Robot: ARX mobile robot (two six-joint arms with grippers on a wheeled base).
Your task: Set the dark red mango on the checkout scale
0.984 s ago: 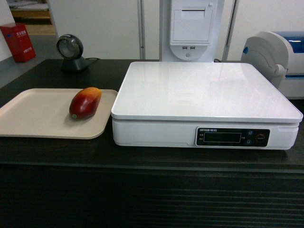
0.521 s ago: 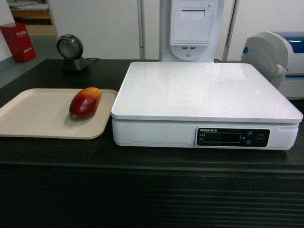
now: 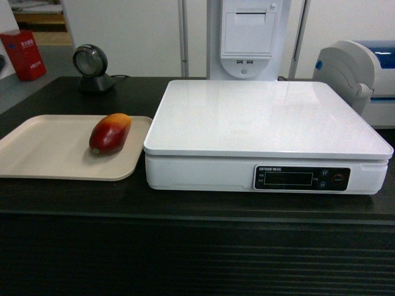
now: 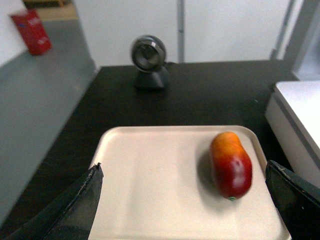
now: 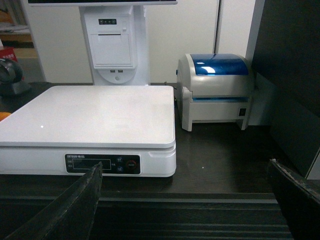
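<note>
The left tool (image 4: 185,200), seen from its own wrist camera, stands with its two dark fingers (image 4: 75,205) spread wide and nothing between them, hanging above the near edge of the flat beige plastic tray (image 4: 150,170); that spread reads as readiness to straddle the fruit. The glossy dark red mango with a yellow-orange far end (image 4: 230,164) lies on the tray toward three o'clock within the tool's span, long axis running twelve to six, nearer the right finger than the left, untouched. The right tool (image 5: 185,200) is likewise spread and empty, held back off the front of the black ribbed-front worktop (image 5: 220,150), probably to leave the landing area free. In the head view neither tool shows. The mango (image 3: 110,134) rests near the tray's right rim, just beside the large flat white square scale with a black display panel (image 3: 265,117), at its nine o'clock. A short carry toward three o'clock should do. The pickup is not begun.
</note>
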